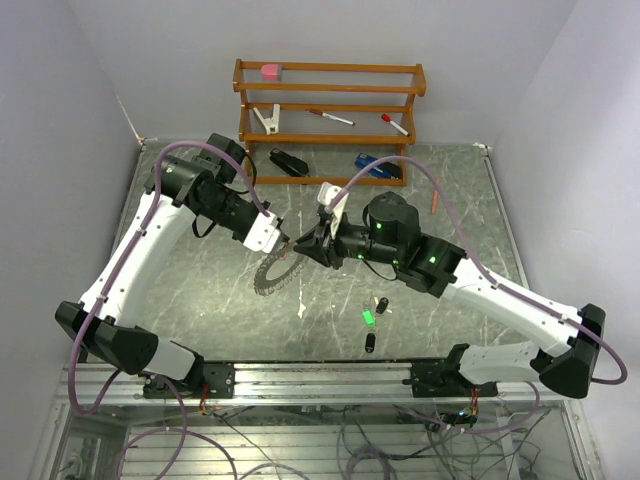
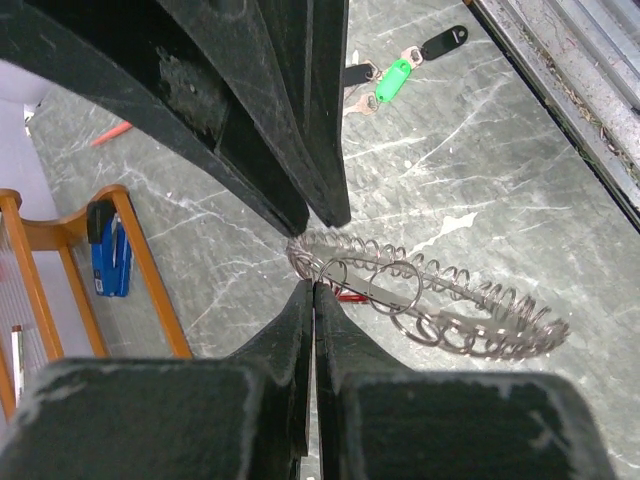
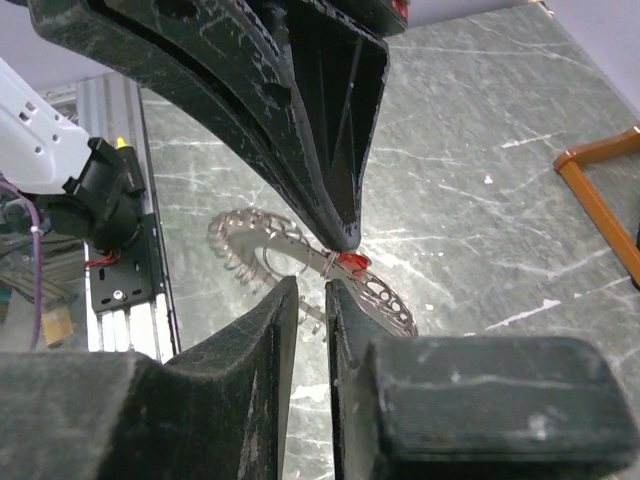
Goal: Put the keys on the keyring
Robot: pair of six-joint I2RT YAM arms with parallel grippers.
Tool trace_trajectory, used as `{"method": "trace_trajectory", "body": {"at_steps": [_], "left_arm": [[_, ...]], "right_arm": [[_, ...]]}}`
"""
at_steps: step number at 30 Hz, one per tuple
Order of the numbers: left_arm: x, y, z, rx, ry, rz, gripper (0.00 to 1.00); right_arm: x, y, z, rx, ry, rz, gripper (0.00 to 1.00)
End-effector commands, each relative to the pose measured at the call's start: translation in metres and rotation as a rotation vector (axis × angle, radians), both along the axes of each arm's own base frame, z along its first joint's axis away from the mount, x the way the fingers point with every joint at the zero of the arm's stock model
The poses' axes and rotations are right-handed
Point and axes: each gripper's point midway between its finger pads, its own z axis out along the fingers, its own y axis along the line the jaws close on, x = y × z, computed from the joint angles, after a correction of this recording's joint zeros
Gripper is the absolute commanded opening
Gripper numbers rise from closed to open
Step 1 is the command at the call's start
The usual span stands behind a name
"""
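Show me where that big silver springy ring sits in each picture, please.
Top external: the keyring lies just left of centre.
Left wrist: keyring, centre to lower right.
Right wrist: keyring, centre, slightly left.
Shared landmark: the wooden rack, at the top, the left edge and the right edge in turn.

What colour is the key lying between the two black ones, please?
The key is bright green, clearest in the left wrist view.

I am watching the left gripper pinching the keyring by its rim at mid-frame, jaws pressing together. The keys, green and black, are lying at upper centre.
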Motion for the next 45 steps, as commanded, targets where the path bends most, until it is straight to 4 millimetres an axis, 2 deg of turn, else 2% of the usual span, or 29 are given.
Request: {"method": "trace_trajectory", "body": {"at_steps": [1, 10, 14, 23, 29, 33, 45], "left_arm": [[-0.004, -0.003, 0.013, -0.027, -0.021, -0.025, 0.07], [-0.006, -0.003, 0.011, -0.013, -0.035, -0.029, 0.07], [-0.006, -0.003, 0.011, -0.01, -0.038, -0.03, 0.07], [-0.005, -0.006, 0.017, -0.033, -0.03, -0.02, 0.07], [-0.004, -0.008, 0.021, -0.042, -0.024, -0.009, 0.07], [-0.005, -0.008, 0.023, -0.046, -0.022, -0.008, 0.07], [-0.006, -0.008, 0.028, -0.052, -0.017, 0.004, 0.07]], "right_arm": [[-0.004, 0.011, 0.004, -0.006, 0.003, 0.059, 0.16], [-0.001, 0.023, -0.002, -0.01, 0.028, 0.075, 0.12], [0.002, 0.025, -0.001, -0.002, 0.021, 0.067, 0.07], [0.01, 0.025, 0.002, 0.01, 0.003, 0.03, 0.11], [0.011, 0.029, -0.005, -0.004, 0.016, 0.033, 0.06], [0.014, 0.028, -0.006, -0.007, 0.011, 0.018, 0.0], [0.025, 0.015, 0.003, 0.01, -0.029, -0.07, 0.0]]}}
